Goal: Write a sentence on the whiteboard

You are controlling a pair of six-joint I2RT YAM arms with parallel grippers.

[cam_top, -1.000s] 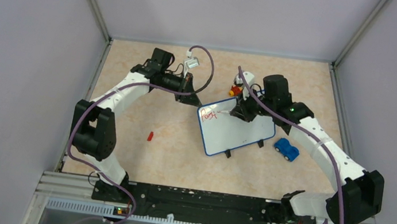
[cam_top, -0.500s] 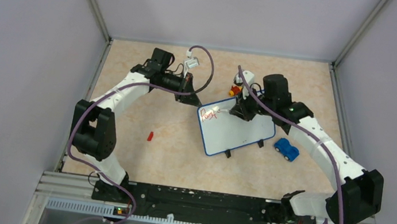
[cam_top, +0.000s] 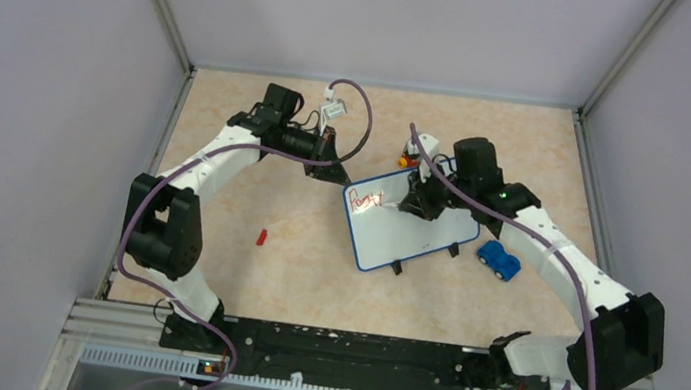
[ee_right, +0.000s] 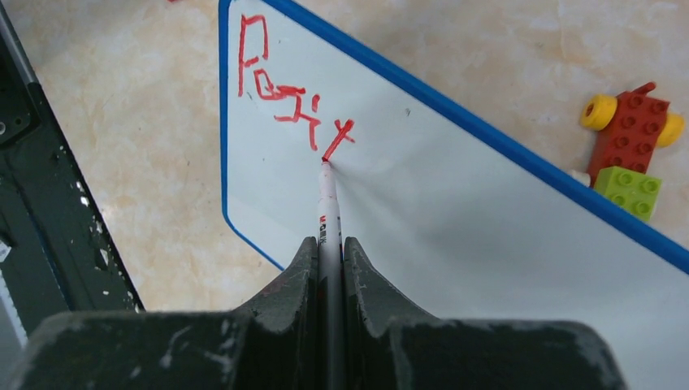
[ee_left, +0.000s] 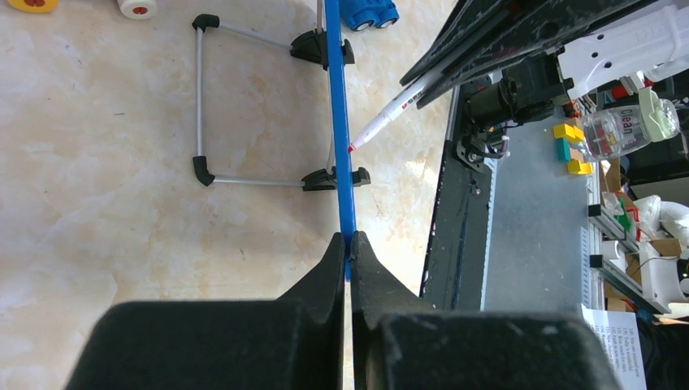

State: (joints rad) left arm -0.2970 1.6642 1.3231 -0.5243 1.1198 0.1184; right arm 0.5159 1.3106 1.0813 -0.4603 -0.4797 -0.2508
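The whiteboard (cam_top: 412, 232) with a blue rim stands mid-table on black feet. My left gripper (cam_top: 340, 179) is shut on the rim at its far left corner; in the left wrist view the board shows edge-on as a blue line (ee_left: 339, 122) running into that gripper (ee_left: 348, 241). My right gripper (ee_right: 328, 242) is shut on a white marker (ee_right: 327, 203) whose red tip touches the whiteboard (ee_right: 455, 211). The sentence (ee_right: 284, 97) is a few red letters, roughly "Posit", near the board's top left corner, also faint in the top view as the sentence (cam_top: 366, 200).
A blue toy car (cam_top: 498, 261) sits right of the board. A toy of red, yellow and green bricks (ee_right: 634, 142) lies beyond the board's far edge. A small red piece (cam_top: 261, 236) lies on the table to the left. The metal base rail (cam_top: 321, 348) runs along the near edge.
My right gripper has shifted slightly left and nearer over the board with the marker, and the red writing has grown by a stroke. The left arm and the board have not moved.
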